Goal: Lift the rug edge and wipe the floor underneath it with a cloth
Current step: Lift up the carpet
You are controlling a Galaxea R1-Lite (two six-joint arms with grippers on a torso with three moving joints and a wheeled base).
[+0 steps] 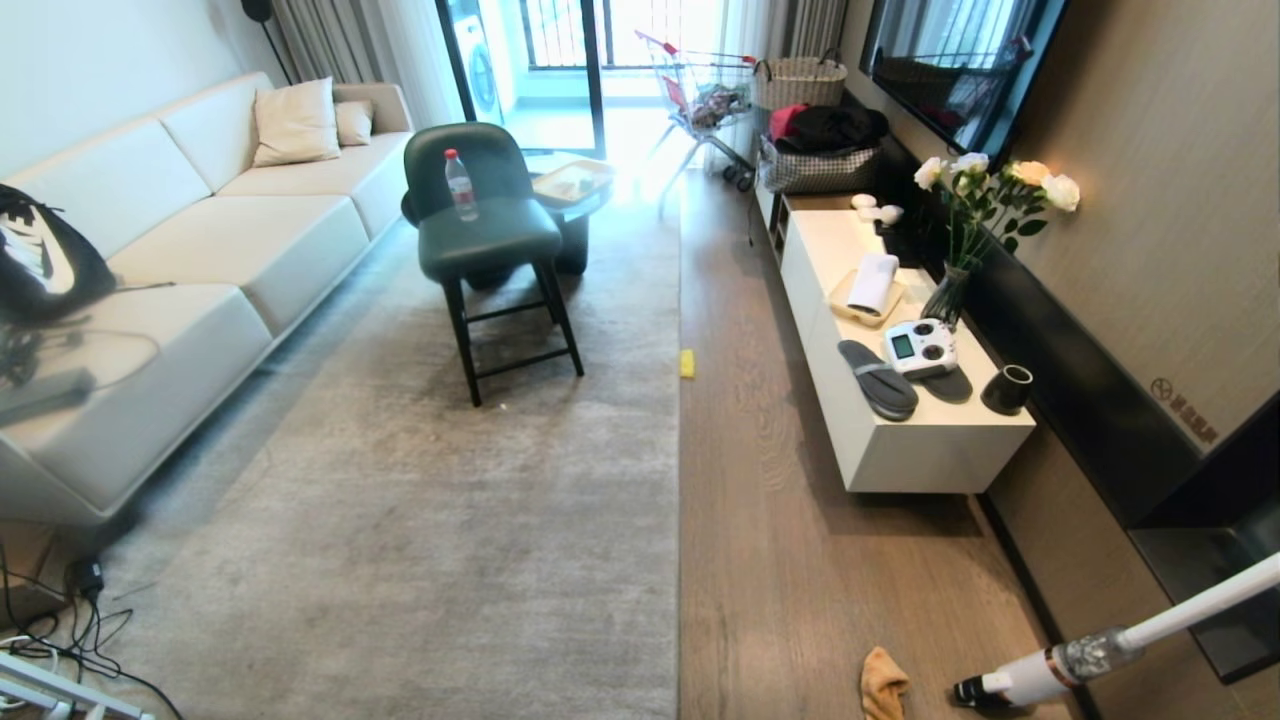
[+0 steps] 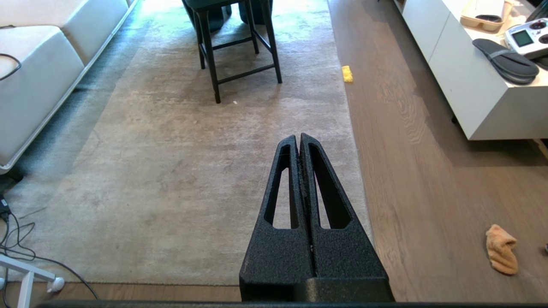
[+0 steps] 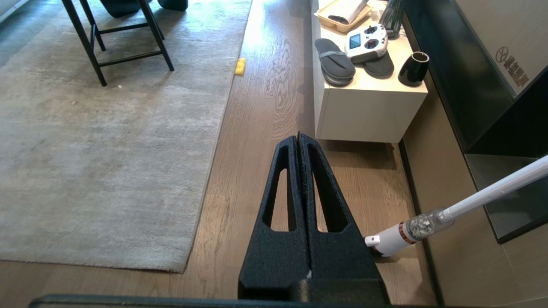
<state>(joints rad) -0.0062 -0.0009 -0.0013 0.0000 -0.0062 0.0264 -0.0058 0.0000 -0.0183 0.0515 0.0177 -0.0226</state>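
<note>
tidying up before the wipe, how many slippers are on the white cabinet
2, both dark grey on the white cabinet: one slipper lies in full view, the other slipper sits partly under the white remote controller.

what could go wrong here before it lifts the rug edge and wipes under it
1. The cloth lies on the floor close to the vacuum head, so a reach for it may knock the vacuum.
2. The yellow block sits right at the rug edge and could be mistaken for the cloth.
3. The stool stands on the rug with a bottle on its seat; a big lift might tip it.
</note>
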